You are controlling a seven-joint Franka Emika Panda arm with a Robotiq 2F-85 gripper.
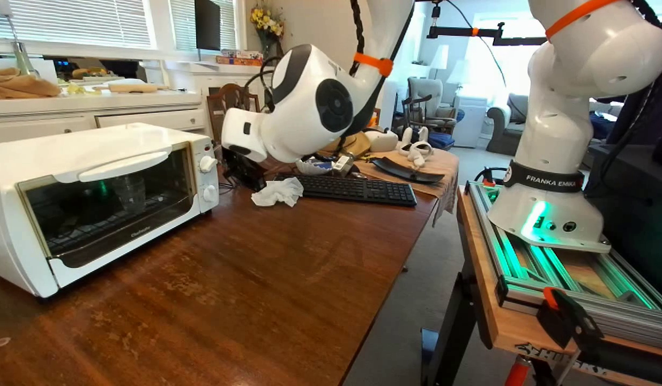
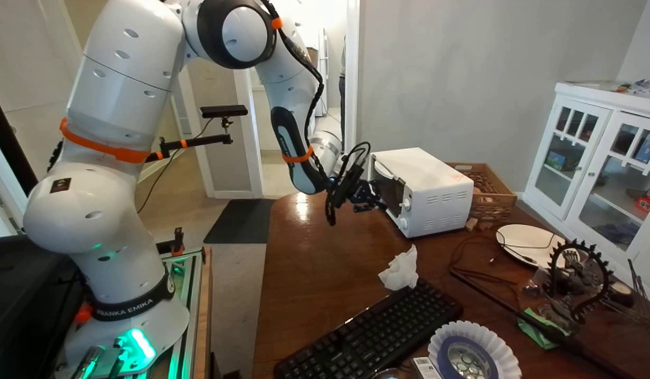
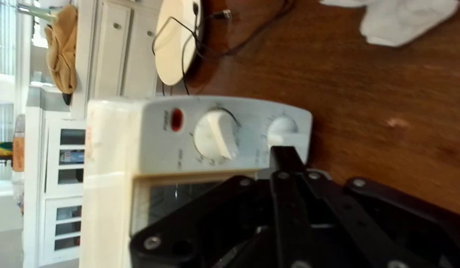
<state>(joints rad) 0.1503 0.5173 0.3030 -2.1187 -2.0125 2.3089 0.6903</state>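
Gripper: fingertips together, at edge of right-hand white knob of toaster oven; contact cannot be told. Left-hand knob just beside, red indicator lamp beyond it. On brown wooden tabletop: pale plate crossed by thin dark cable; crumpled white tissue, upper right, cut by frame. White cabinets behind, left.

A white robot arm with a black gripper
The arm is smooth and round, with little oval marks dotted over it. Orange bands wrap it, and a twisty black cable runs along it. A big round black cap sits on its side. At right in an exterior view, the foot wears a black stripe that says FRANKA EMIKA in white, and a green light glows there. The gripper is all dark bars, with shiny round screws.
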